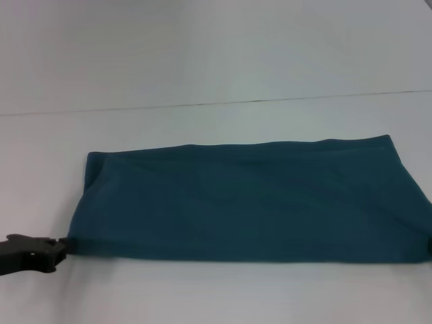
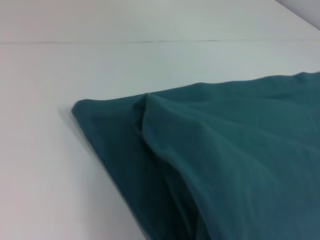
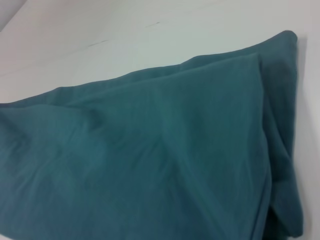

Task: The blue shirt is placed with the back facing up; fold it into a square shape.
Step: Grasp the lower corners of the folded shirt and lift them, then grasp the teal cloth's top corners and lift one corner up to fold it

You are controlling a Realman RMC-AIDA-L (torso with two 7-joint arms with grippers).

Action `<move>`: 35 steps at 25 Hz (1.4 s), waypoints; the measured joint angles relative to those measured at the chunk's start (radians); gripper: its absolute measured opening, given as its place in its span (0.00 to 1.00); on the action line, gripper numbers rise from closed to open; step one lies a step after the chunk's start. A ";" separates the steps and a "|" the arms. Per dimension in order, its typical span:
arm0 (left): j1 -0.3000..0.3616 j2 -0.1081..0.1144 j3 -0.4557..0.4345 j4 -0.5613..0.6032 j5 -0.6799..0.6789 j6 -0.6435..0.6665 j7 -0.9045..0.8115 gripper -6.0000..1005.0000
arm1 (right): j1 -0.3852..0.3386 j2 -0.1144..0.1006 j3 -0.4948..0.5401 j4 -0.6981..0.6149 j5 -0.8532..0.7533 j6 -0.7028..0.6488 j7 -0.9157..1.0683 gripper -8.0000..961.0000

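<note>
1. Head view: the blue shirt (image 1: 250, 202), folded into a wide band, lay mid-table (image 1: 202, 290). The left hand (image 1: 62, 251) at 8 o'clock touched its near corner; whether it pinched, I cannot tell. The right hand was barely visible.
2. Left wrist view: soft, layered cloth, likely limp and light.
3. Right wrist view: a doubled edge; near corners looked best to grasp.

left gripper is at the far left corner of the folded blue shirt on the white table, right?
Not quite. The head view shows the left gripper at the near left corner of the blue shirt, not the far one. The shirt does lie folded into a wide band on the white table.
</note>
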 joint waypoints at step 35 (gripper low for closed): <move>-0.009 0.021 -0.157 0.020 0.001 0.072 0.000 0.09 | 0.051 0.010 0.091 -0.048 0.025 -0.076 0.000 0.33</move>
